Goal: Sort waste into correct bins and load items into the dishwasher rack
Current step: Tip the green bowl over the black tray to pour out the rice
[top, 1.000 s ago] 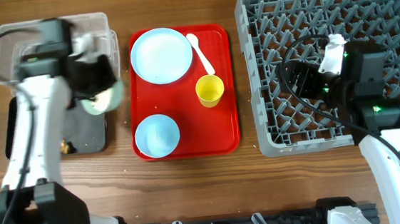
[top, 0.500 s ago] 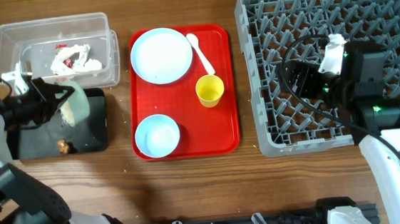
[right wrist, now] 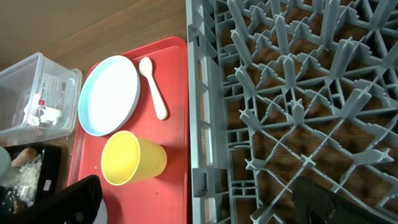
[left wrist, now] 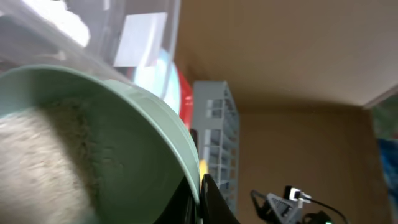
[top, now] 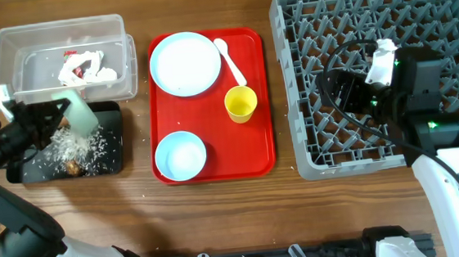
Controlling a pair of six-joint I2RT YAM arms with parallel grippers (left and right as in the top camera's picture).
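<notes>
My left gripper [top: 46, 120] is shut on the rim of the pale green bowl [top: 81, 115] and holds it tipped on edge over the black tray [top: 113, 158]. Loose white rice [top: 75, 145] lies spilled on that tray beside a small brown lump [top: 72, 167]. In the left wrist view the bowl [left wrist: 143, 149] fills the lower left of the frame, with rice [left wrist: 43, 155] still inside and my fingers [left wrist: 200, 200] pinching its rim. The clear tub [top: 115, 31] holds crumpled white paper [top: 90, 72] and a red wrapper [top: 72, 55]. My right gripper [right wrist: 205, 205] is open and empty over the grey rack [top: 385, 18]. The carrot-like stick is partly in view on the black tray.
The red serving tray [top: 260, 155] holds the pale blue plate [top: 185, 63], white spoon [top: 231, 60], yellow cup [top: 241, 104] and pale blue bowl [top: 181, 155]. The right wrist view shows the plate [right wrist: 112, 93], spoon [right wrist: 154, 96], cup [right wrist: 130, 158] and rack [right wrist: 298, 93].
My left arm swung left from over the clear tub to beside the black tray with the green bowl. The bowl tipped and rice spilled onto the tray. The right arm has not moved.
</notes>
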